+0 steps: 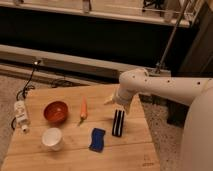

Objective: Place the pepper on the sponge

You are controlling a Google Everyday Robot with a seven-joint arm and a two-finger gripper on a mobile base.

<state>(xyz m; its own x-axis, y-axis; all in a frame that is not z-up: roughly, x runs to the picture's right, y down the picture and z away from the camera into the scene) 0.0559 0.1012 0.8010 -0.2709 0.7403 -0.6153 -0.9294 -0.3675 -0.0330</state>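
On our wooden tabletop (127, 151), the slim orange pepper (83, 108) lies centrally, the blue rectangular sponge (97, 139) by the near edge, and the end effector (110, 100) toward the far-right corner.

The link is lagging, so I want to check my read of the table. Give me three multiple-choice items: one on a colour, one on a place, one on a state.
1. What colour is the sponge?
A. yellow
B. blue
C. green

2. Where is the pepper?
A. on the table, just right of the red bowl
B. inside the red bowl
C. on the floor

3. How does the pepper stand to the gripper?
A. held in it
B. lying apart from it, with the gripper to its right near the table's far edge
C. pinned under it

Answers:
1 B: the small wavy block is bright blue.
2 A: the pepper lies on bare wood beside the bowl, not in it.
3 B: wood shows between the pepper and the gripper, and the pepper is not yet on the sponge.
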